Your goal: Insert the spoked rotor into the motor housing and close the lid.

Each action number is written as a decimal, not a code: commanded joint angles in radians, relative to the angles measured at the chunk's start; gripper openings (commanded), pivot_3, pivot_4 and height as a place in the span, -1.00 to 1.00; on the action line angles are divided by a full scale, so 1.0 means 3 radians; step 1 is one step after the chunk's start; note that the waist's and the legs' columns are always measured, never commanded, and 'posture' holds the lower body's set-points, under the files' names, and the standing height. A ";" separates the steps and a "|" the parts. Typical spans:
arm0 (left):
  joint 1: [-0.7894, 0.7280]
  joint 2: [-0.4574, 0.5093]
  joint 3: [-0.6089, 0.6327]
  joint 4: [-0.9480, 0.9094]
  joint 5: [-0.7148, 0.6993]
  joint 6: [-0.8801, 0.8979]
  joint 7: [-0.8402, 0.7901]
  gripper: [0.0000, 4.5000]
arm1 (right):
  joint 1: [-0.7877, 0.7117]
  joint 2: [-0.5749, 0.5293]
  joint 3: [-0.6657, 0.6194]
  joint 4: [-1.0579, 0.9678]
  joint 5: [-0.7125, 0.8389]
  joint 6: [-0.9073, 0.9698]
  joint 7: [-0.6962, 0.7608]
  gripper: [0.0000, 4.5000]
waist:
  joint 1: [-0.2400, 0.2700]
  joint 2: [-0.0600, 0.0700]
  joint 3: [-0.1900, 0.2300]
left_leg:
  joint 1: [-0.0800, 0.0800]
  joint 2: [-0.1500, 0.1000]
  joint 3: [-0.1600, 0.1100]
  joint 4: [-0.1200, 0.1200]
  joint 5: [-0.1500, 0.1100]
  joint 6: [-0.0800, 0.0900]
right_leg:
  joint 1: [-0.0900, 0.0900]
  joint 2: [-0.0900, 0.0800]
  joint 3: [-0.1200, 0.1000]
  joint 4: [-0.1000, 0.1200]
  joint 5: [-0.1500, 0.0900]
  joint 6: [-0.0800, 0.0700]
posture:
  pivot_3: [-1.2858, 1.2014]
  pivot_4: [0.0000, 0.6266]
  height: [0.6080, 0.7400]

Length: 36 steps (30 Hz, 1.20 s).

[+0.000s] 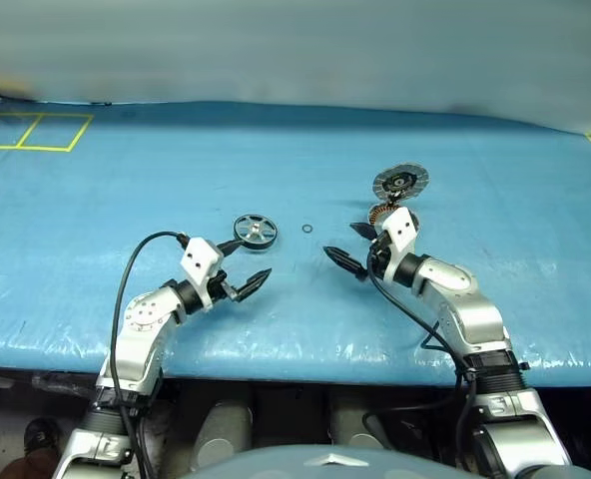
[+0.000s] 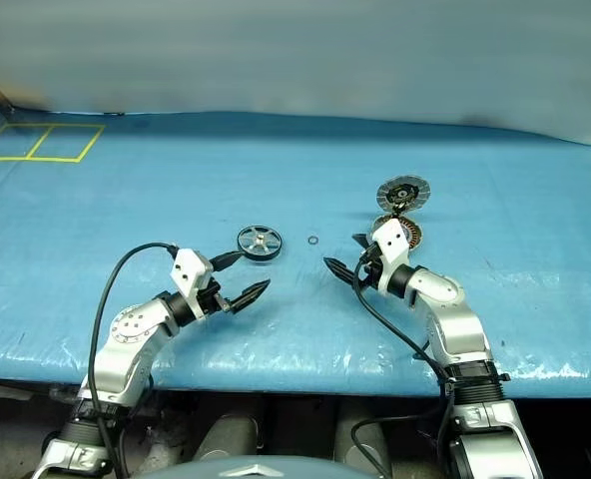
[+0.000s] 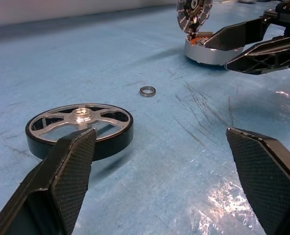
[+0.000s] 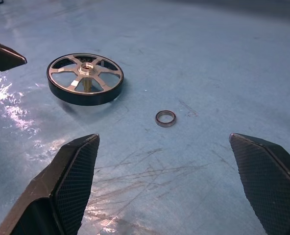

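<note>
The spoked rotor [image 1: 255, 231] lies flat on the blue table, silver spokes inside a dark rim. My left gripper [image 1: 248, 261] is open just in front of it, one fingertip close beside its rim without touching. The motor housing [image 3: 206, 51], a silver can with copper windings, sits further right, partly hidden behind my right hand. The striped lid [image 1: 400, 183] stands tilted at the housing's far side. My right gripper [image 1: 347, 245] is open and empty, pointing left from in front of the housing toward the rotor [image 4: 85, 78].
A tiny black ring [image 1: 306, 229] lies on the table between the rotor and the housing. The blue table cover [image 1: 276, 140] stretches far back, with yellow tape lines [image 1: 36, 132] at the far left. The table's front edge runs just below both arms.
</note>
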 commanded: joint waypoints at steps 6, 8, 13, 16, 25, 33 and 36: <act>-0.0056 0.0002 0.0021 -0.0172 -0.0050 0.0021 0.0012 1.00 | -0.0035 -0.0011 -0.0003 -0.0068 -0.0017 -0.0020 0.0006 0.99 | -0.0001 0.0000 0.0000 | 0.0000 0.0000 0.0000 0.0001 0.0000 0.0000 | -0.0001 0.0000 0.0000 0.0001 0.0000 0.0000 | 0.03 -0.52 1.00; -0.0057 -0.0001 0.0015 -0.0167 -0.0042 0.0017 0.0021 1.00 | -0.0007 0.0001 -0.0010 -0.0087 -0.0007 -0.0027 0.0007 0.99 | -0.0001 0.0000 0.0000 | 0.0000 0.0000 0.0000 0.0001 0.0000 0.0000 | -0.0001 0.0000 0.0000 0.0001 0.0000 0.0000 | 0.03 -0.52 1.00; -0.0102 0.0001 -0.0007 -0.0142 -0.0012 0.0020 0.0045 1.00 | 0.0021 0.0026 -0.0010 -0.0112 0.0003 -0.0041 0.0002 0.99 | -0.0001 0.0000 0.0000 | 0.0000 0.0000 0.0000 0.0001 0.0000 0.0000 | -0.0001 0.0000 0.0000 0.0000 0.0000 0.0000 | 0.03 -0.52 1.00; -0.0128 0.0010 -0.0006 -0.0136 -0.0013 0.0024 0.0041 1.00 | -0.0014 0.0032 0.0016 -0.0100 -0.0006 -0.0037 0.0024 0.99 | -0.0002 0.0000 0.0000 | 0.0000 0.0000 0.0000 0.0002 0.0000 0.0000 | 0.0000 0.0000 0.0000 0.0001 0.0000 0.0000 | 0.03 -0.52 1.00; -0.0122 -0.0047 -0.0048 -0.0099 0.0021 -0.0015 0.0083 1.00 | 0.0011 -0.0096 0.0006 -0.0142 -0.0060 -0.0042 0.0042 0.99 | 0.0000 0.0000 0.0000 | 0.0000 0.0000 0.0000 0.0002 0.0000 0.0000 | 0.0000 0.0000 0.0000 0.0001 0.0001 0.0001 | 0.03 -0.52 1.00; -0.0095 -0.0081 -0.0072 -0.0091 0.0050 -0.0042 0.0109 1.00 | -0.0401 -0.1069 0.0379 -0.0088 -0.0906 -0.0092 0.0285 0.99 | -0.0001 -0.0001 0.0001 | -0.0001 -0.0001 0.0004 0.0004 0.0000 0.0000 | 0.0000 -0.0004 0.0000 0.0000 0.0001 0.0001 | 0.03 -0.52 1.00; -0.0105 -0.0107 -0.0072 -0.0078 0.0063 -0.0069 0.0143 1.00 | -0.0671 -0.1286 0.0479 0.0052 -0.1093 -0.0161 0.0407 0.99 | -0.0004 -0.0003 0.0002 | -0.0003 -0.0002 0.0008 0.0003 0.0000 0.0000 | -0.0004 -0.0006 0.0001 0.0000 0.0001 0.0002 | 0.03 -0.52 1.00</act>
